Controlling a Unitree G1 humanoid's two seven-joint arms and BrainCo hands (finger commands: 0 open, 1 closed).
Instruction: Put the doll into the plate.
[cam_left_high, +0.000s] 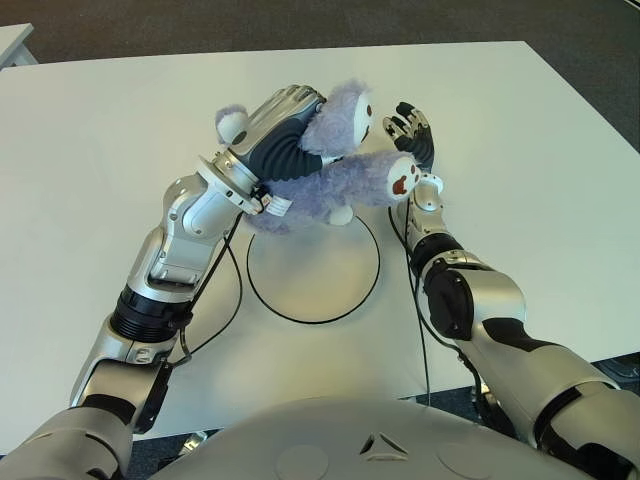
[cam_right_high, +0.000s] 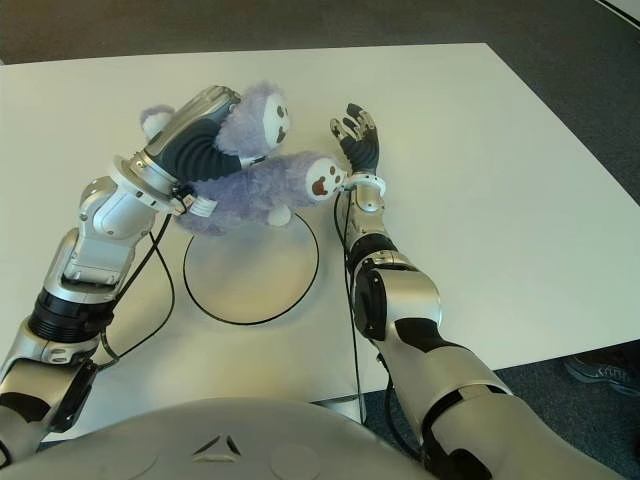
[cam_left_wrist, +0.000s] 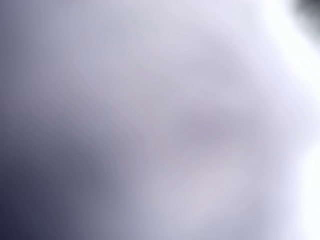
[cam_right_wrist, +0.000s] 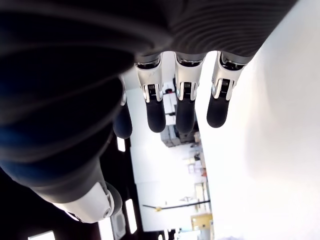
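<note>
A fluffy purple doll (cam_left_high: 345, 175) with white paws and face is held in the air, with my left hand (cam_left_high: 285, 130) shut around its body. It hangs over the far rim of the plate (cam_left_high: 300, 280), a flat white disc with a thin black edge on the table. One doll paw (cam_left_high: 401, 175) points toward my right hand (cam_left_high: 412, 130). That hand stands just right of the doll, fingers (cam_right_wrist: 185, 107) straight and spread, holding nothing. The left wrist view is filled with pale purple fur (cam_left_wrist: 160, 120).
The white table (cam_left_high: 520, 180) spreads wide to the right and far side. Black cables (cam_left_high: 232, 290) run along my left arm and pass just left of the plate. Dark floor lies beyond the table's edges.
</note>
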